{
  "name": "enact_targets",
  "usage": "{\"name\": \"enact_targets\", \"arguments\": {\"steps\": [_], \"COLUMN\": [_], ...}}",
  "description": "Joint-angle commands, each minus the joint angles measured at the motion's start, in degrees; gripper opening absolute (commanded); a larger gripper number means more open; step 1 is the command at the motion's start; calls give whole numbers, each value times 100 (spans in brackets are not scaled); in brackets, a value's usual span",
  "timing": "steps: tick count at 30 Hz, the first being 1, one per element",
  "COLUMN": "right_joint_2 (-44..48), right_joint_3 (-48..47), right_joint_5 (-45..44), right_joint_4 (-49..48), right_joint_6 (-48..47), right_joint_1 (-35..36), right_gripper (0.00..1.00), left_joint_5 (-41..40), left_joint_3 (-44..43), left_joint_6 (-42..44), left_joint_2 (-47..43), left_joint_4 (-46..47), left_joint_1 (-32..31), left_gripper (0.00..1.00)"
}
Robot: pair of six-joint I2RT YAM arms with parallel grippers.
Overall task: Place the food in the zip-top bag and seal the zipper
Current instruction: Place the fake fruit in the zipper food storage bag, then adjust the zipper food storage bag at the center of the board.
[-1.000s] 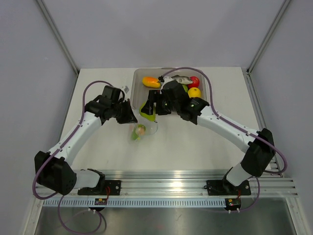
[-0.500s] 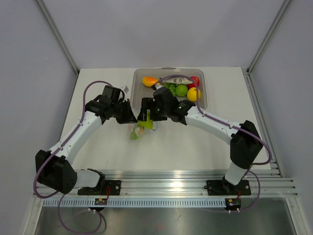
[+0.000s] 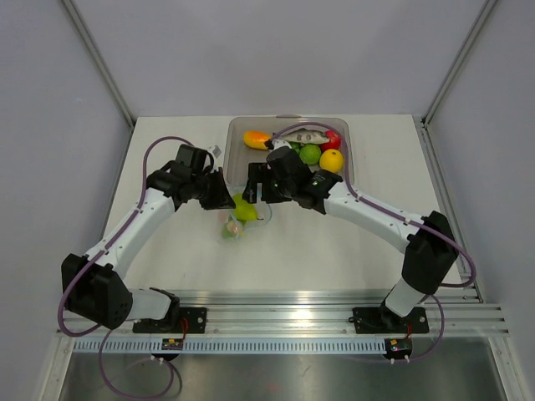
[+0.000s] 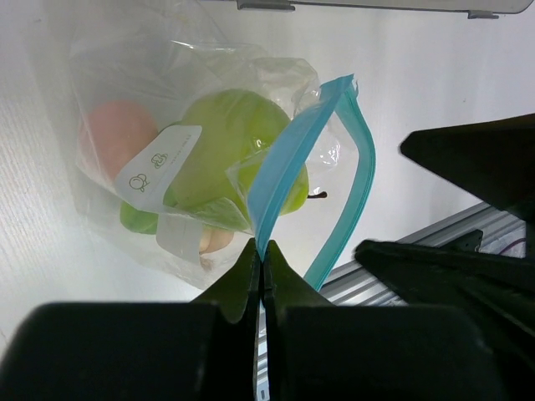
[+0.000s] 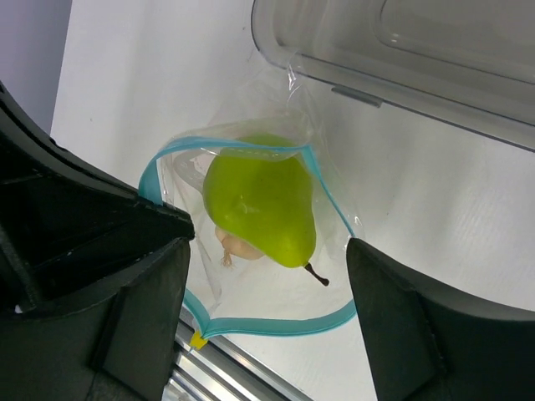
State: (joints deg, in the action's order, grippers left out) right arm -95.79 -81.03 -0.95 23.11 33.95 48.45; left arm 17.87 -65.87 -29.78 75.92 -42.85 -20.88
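**Bag part-filled, mouth open, zipper not sealed**

Position: the zip-top bag (image 3: 237, 220) lies on the tabletop (image 3: 167, 251) just in front of the clear tray (image 3: 236, 159), between the two arms.

Contents seen from the wrist views: a green pear (image 5: 261, 200) sits just inside the mouth, stem towards the opening. A pink egg (image 4: 117, 134) lies deeper in. A small pale piece (image 5: 233, 246) is under the pear, kind not clear.

Zipper (image 5: 276, 327): the blue strip forms an open loop around the pear, its two sides well apart. Not pressed together anywhere that shows.

Left jaws: closed, pinching one side of the blue strip and holding that lip up. Right jaws: spread wide above the bag mouth, nothing between them, one finger on either side of the pear.

Not yet bagged: the tray holds a mango (image 3: 257, 139), a green round fruit (image 3: 310, 154), a yellow round fruit (image 3: 332, 160) and a red piece (image 3: 334, 138).

Judgement: loading is perhaps half done. Left to do: move over the rest of the food as room allows, then seal the whole zipper. The pear looks bulky near the lip and may need pushing deeper first.
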Motion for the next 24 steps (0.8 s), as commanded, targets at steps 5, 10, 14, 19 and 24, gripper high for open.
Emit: {"name": "enact_targets", "arguments": {"steps": [5, 10, 14, 19, 24], "right_joint_2": [474, 315, 87, -133, -309], "right_joint_3": [185, 325, 430, 615, 169], "right_joint_5": [-951, -1056, -907, -547, -450], "right_joint_4": [210, 273, 246, -43, 61], "right_joint_6": [-29, 50, 41, 208, 156], "right_joint_1": [33, 33, 25, 33, 33], "right_gripper": [87, 90, 86, 61, 1], "left_joint_5": [164, 156, 129, 112, 155], "left_joint_3": [-269, -269, -278, -269, -383], "left_joint_6": [51, 60, 69, 95, 192], "left_joint_2": [-33, -51, -95, -86, -51], "left_joint_4": [225, 207, 172, 154, 84], "left_joint_1": [5, 5, 5, 40, 120], "left_gripper": [0, 0, 0, 0, 0]}}
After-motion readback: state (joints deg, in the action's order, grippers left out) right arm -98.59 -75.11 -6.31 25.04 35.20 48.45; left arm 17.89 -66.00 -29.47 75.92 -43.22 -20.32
